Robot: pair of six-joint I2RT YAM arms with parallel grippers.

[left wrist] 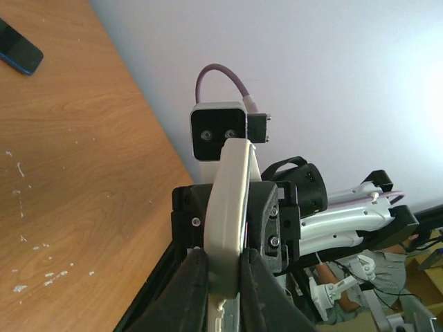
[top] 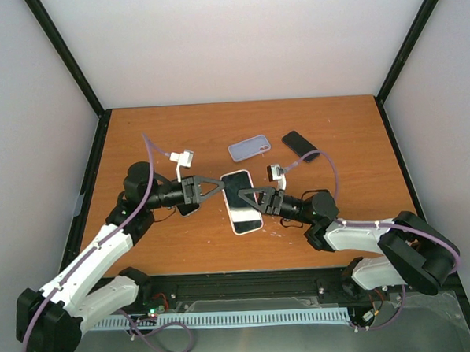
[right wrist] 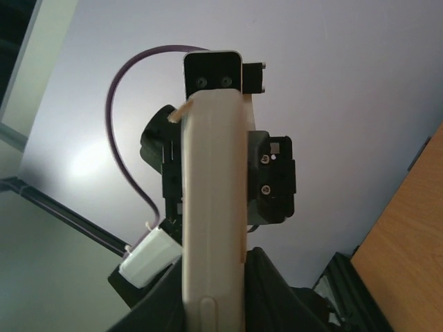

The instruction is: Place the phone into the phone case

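Observation:
A phone with a dark screen (top: 241, 198) sits inside a cream phone case (top: 234, 221) and is held face up above the middle of the table. My left gripper (top: 222, 186) is shut on its left edge and my right gripper (top: 257, 198) is shut on its right edge. The left wrist view shows the cream case (left wrist: 232, 200) edge-on, pinched between my left gripper's (left wrist: 225, 277) fingers. In the right wrist view the case's side (right wrist: 211, 207) runs up between my right gripper's (right wrist: 214, 290) fingers.
A pale lavender case (top: 249, 148) lies on the wooden table (top: 138, 134) behind the held phone. A second dark phone (top: 300, 145) (left wrist: 17, 48) lies to its right. Black frame posts and white walls enclose the table.

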